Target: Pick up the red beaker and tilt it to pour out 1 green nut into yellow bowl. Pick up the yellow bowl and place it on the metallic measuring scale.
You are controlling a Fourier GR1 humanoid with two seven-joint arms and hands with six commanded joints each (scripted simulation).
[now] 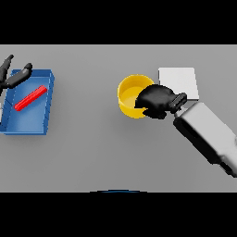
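Note:
The yellow bowl (129,95) stands on the grey table a little right of the middle. My right hand (156,100) is at its right side, with fingers curled over the rim. I cannot see into the covered right part of the bowl. Just behind and to the right of the hand lies the pale square measuring scale (179,81), flat on the table. A red, rod-like beaker (31,97) lies slanted inside a blue tray (45,121) at the far left. My left hand (13,77) hovers at the tray's far left corner, fingers spread and holding nothing. No green nut shows.
The blue tray takes up the left edge of the table. My right forearm (208,136) runs from the lower right up to the bowl.

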